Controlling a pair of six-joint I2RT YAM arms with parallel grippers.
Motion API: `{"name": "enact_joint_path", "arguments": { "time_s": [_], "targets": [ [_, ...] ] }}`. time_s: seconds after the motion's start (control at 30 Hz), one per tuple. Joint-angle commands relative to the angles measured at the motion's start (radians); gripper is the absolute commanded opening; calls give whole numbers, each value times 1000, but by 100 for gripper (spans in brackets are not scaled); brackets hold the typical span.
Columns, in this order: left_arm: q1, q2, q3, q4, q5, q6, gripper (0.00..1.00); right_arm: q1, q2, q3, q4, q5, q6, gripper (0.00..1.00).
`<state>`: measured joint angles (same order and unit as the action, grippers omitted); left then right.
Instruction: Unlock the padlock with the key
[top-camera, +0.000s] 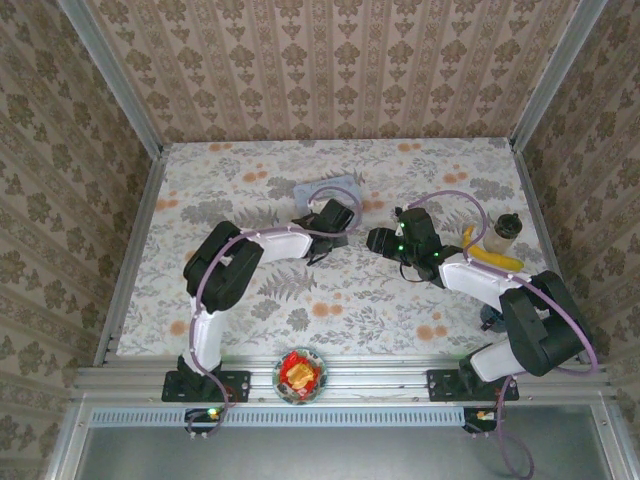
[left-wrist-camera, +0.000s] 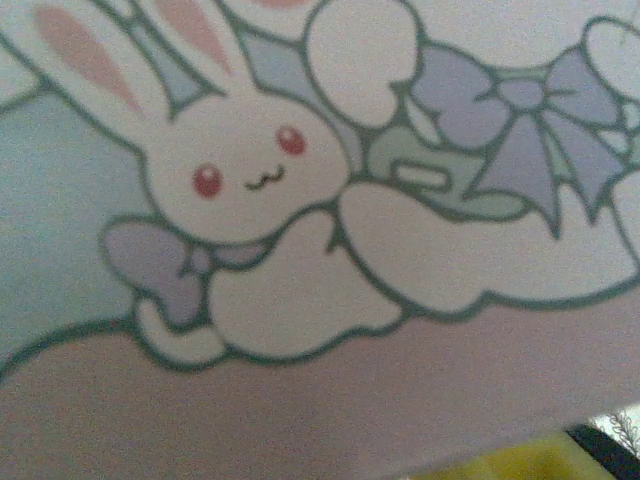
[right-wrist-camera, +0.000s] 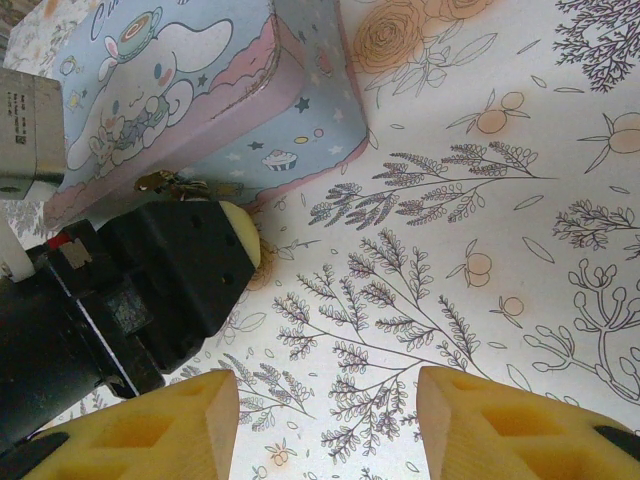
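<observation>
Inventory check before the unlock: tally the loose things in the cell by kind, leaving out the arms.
Cartoon tin: 1
Small metal piece at the tin's edge, padlock or key unclear: 1
Bottle: 1
Banana: 1
Bowl: 1
Dark bluish thing beside the right arm, kind unclear: 1
Total: 6

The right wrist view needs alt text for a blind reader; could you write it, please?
A pale blue cartoon tin lies upper left on a floral tablecloth, with a tiny metal piece, seemingly the padlock, at its near edge. The black left pincer sits just below it; the right pincer is open, its yellow fingertips empty.
</observation>
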<state>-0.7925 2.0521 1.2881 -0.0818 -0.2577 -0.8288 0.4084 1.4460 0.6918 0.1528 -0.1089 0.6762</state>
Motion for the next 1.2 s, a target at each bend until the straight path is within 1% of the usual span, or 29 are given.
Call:
{"name": "enact_joint_path", "arguments": {
  "time_s": [0.0,0.23,0.4,0.53,0.67,0.8,0.83,0.9,0.97,1.03,1.17],
  "targets": [
    [18,-16,-40,2,36,24,40,-3,-1,-11,-4,1,0,51],
    [17,-47,-55,22,41,112,38,-3,17,0,12,-10,6,51],
    [24,-50,-49,13,35,138,30,-2,40,2,36,-26,16,51],
    [29,-48,-44,12,53,140,28,-1,50,-2,48,-31,20,50],
    [33,-48,-39,13,76,140,21,2,50,-11,55,-29,23,50],
    [35,-54,-43,10,106,114,17,7,48,-20,59,-26,21,50],
    [36,-55,-45,11,115,105,12,10,48,-21,57,-25,16,50],
    [38,-56,-47,7,137,80,9,24,50,-22,55,-11,-1,50],
    [40,-59,-48,3,166,55,3,51,51,-22,40,25,-30,48],
    [45,-64,-46,-10,204,23,0,84,54,-21,29,64,-61,47],
    [53,-81,-51,-40,307,-80,0,172,63,-17,5,173,-132,43]
  ]
}}
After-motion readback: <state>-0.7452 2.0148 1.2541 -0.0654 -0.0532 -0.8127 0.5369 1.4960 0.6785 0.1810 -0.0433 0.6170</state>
